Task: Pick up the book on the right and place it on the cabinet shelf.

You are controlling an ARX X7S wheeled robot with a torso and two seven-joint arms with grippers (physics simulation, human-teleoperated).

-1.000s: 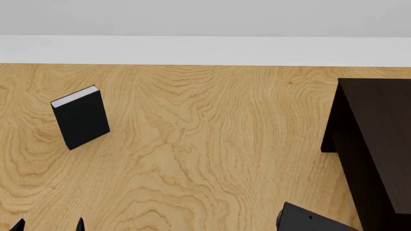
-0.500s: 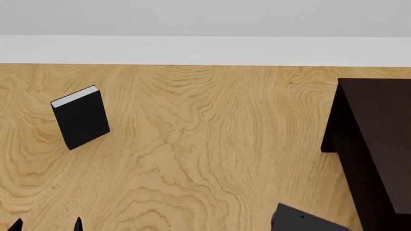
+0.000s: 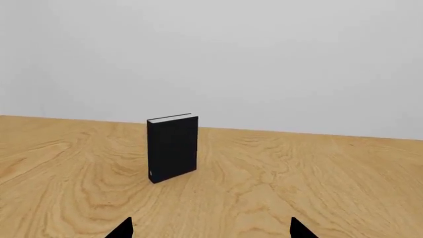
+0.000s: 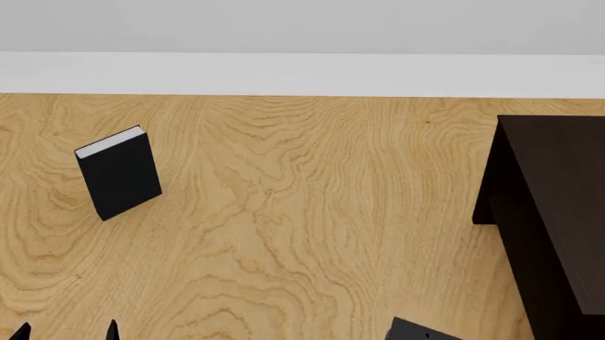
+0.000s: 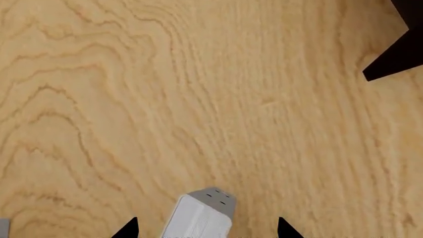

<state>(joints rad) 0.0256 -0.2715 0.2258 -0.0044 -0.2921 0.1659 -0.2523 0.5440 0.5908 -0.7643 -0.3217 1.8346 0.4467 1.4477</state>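
Note:
The book (image 5: 199,216), light grey with a speckled side, shows only in the right wrist view, lying on the wooden floor (image 5: 198,99). My right gripper (image 5: 206,229) is open; its two dark fingertips stand either side of the book's end with a gap on each side. In the head view only a dark piece of the right arm (image 4: 416,331) shows at the bottom edge, and the book is out of sight. The cabinet shelf (image 4: 557,205), nearly black, fills the right side there. My left gripper (image 3: 211,232) is open and holds nothing; its tips also show low in the head view (image 4: 66,331).
A black book (image 4: 118,173) with white page edges stands upright at the left, straight ahead of the left gripper (image 3: 172,148). A dark corner of the cabinet (image 5: 396,54) juts into the right wrist view. A grey sliver (image 5: 3,228) shows at that view's edge. A white wall (image 4: 302,71) bounds the floor.
The right arm has slid lower and leftward in the head view, now almost out of frame. The left fingertips have shifted slightly leftward. The black book and cabinet have not moved.

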